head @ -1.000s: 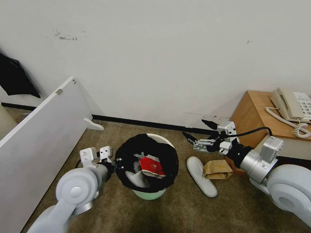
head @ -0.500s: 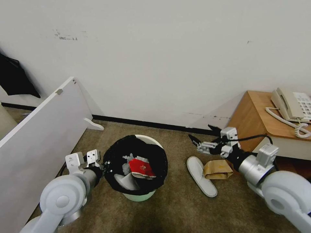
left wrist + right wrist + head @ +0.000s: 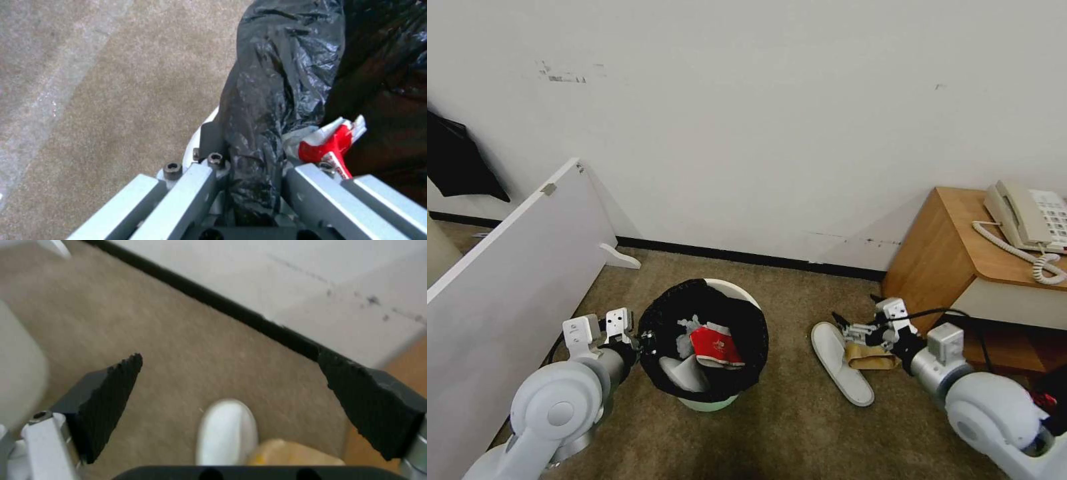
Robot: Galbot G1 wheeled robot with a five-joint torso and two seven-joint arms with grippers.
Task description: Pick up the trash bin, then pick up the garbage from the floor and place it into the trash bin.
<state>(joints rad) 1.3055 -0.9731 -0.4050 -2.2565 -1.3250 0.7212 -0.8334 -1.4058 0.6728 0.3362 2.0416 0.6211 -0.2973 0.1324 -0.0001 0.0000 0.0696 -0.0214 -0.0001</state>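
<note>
trash bin (image 3: 710, 340), small round white plastic with crinkled black bag folded over the rim, hangs above the brown carpet left of centre, same spot as half a second ago. left gripper (image 3: 644, 343) is still clamped on its left rim; left wrist view shows the jaws pinching bag and rim between them. inside: red-and-white crumpled packet (image 3: 715, 347), white tissue, a white slipper.

change is on the right: right gripper (image 3: 854, 327) has dropped from up near the black skirting to low over the carpet, jaws wide apart. it now hangs just above the crumpled brown paper bag (image 3: 872, 359) and the near end of the flat white slipper (image 3: 837, 360), both lying right of the bin beside the wooden table (image 3: 954, 260) with the beige phone (image 3: 1027, 217). not touching either yet.

read: bin pickup done, right arm lining up the next grab. bag or slipper, can't tell which.
</note>
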